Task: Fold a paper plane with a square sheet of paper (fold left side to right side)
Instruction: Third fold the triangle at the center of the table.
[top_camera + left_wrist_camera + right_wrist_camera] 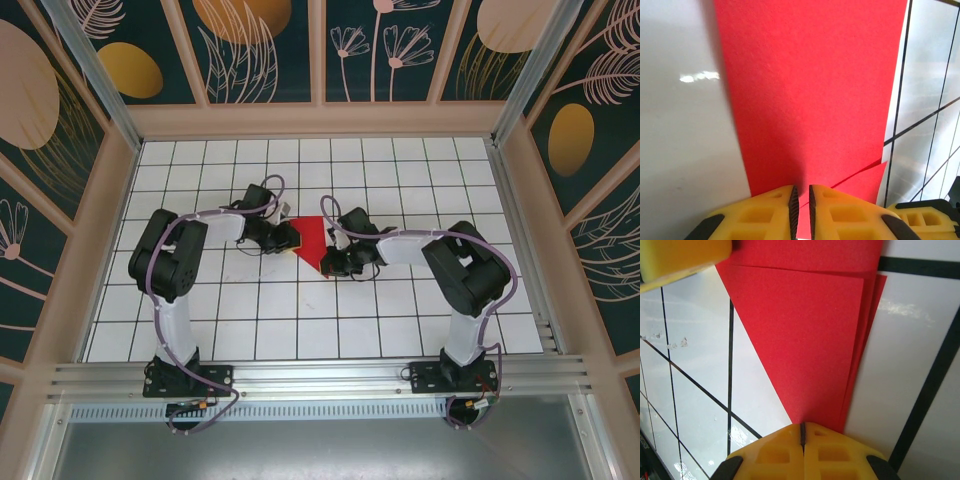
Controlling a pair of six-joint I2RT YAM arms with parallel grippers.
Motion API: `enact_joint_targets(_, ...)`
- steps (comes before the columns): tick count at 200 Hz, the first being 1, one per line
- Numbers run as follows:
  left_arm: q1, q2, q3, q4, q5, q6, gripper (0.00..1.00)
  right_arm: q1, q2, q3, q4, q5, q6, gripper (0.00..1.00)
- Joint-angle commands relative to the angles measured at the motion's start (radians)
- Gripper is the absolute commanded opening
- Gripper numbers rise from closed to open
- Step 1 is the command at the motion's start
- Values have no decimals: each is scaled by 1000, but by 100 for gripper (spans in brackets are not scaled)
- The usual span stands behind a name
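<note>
The square sheet of paper (312,238) is a bright red folded wedge lying on the white tiles between both grippers. In the left wrist view the paper (810,90) spreads flat ahead, with a loose flap corner at lower right. My left gripper (801,189) stands over its near edge, jaws a narrow slit apart with red showing in the slit. In the right wrist view the paper (810,335) narrows to a point with stacked layer edges on its right. My right gripper (802,425) is shut, jaws together, resting on that point, which is hidden under the fingertips.
The white gridded table (420,310) is boxed in by patterned walls (260,50). An aluminium rail (320,378) runs along the near edge by the arm bases. The left gripper (291,238) and right gripper (331,262) sit about one tile apart.
</note>
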Motion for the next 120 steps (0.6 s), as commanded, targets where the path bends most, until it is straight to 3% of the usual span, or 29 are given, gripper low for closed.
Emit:
enact_joint_targets(1,80,46,10,-43,-238,64,22,-12,54,-79,-224,117,-11,0)
enact_joint_targets(50,105,-93,11,-66,-201,58,44,-10,7,-80,-99,61,-5,0)
enact_joint_targets(63,104,-142,-13,-56,-179,49,46,-11,-17,-73,-53,44,-8,0)
enact_joint_targets(120,102,-320,-240,134,11,-84,49,-14,-133,-34,28,22,-76,18)
